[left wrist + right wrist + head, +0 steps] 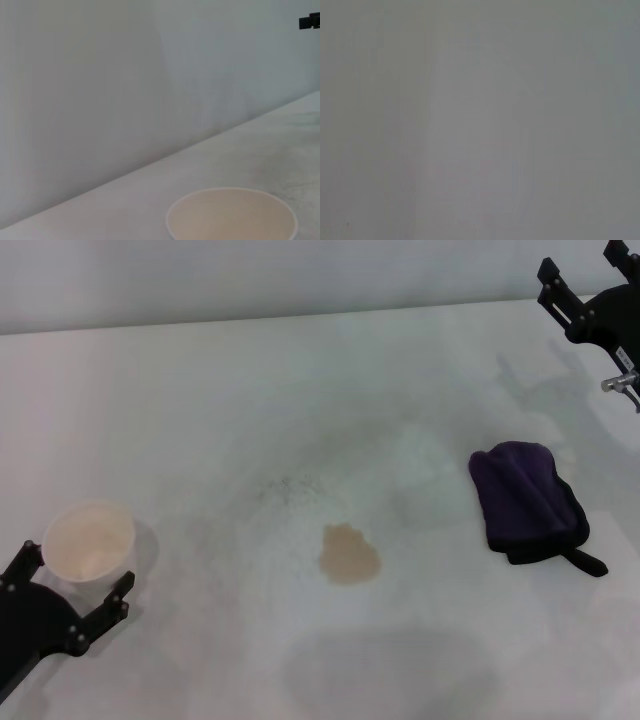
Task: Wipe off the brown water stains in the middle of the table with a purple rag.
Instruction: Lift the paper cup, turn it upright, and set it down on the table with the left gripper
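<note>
The brown water stains [349, 554] form one small tan blotch near the middle of the white table [300, 390]. The purple rag [527, 502] lies folded to the right of the blotch, its black tab pointing toward the front edge; nothing touches it. My right gripper [582, 270] hovers open at the far right, well behind the rag and above the table. At the front left corner my left gripper [73, 580] is open and low beside a white paper cup [90, 541]. The right wrist view shows only plain grey.
The paper cup [230, 215] stands upright close to the left gripper's fingers. Faint grey speckles mark the table behind the blotch. A pale wall runs along the table's far edge.
</note>
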`<state>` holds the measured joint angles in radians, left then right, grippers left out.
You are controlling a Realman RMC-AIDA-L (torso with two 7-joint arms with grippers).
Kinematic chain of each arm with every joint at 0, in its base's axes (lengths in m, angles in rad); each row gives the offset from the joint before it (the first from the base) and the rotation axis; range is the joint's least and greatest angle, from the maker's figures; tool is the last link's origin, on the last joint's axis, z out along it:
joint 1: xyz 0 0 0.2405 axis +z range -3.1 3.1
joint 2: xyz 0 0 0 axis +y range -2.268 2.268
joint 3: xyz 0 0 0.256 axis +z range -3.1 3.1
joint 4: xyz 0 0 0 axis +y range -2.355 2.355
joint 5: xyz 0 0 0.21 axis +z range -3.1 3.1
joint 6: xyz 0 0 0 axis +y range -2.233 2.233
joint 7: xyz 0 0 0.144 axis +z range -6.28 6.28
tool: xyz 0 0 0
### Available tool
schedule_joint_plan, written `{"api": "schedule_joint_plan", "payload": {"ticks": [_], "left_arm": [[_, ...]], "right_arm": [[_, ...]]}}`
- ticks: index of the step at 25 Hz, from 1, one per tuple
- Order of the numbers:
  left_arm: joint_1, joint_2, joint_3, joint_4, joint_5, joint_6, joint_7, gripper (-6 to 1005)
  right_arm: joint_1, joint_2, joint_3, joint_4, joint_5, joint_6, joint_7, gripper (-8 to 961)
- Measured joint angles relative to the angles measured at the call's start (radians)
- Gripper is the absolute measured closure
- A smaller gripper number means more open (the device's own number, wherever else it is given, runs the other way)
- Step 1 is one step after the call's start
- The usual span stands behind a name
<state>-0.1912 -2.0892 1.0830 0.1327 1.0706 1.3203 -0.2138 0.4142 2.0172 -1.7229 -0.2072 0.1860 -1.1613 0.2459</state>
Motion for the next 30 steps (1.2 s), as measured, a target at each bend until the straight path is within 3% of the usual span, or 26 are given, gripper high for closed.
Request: {"api": "schedule_joint_plan", "payload": {"ticks": [20,24,30], "left_arm": [[0.073,0.003,0.000,-0.022,-0.119,0.100,0.010,119],[0.058,0.003,-0.001,-0.023,-0.118,0.093,0.011,121],[-0.035,0.006,0.009,-0.094,-0.108,0.075,0.006,120]], "right_arm": [[-0.008,-0.003,0.002,0.003,0.001,0.001,-0.002,96],[-0.008,-0.003,0.002,0.002,-0.001,0.001,-0.002,96],[-0.010,-0.001,0.002,0.007,0.000,-0.004,-0.002,96]]}}
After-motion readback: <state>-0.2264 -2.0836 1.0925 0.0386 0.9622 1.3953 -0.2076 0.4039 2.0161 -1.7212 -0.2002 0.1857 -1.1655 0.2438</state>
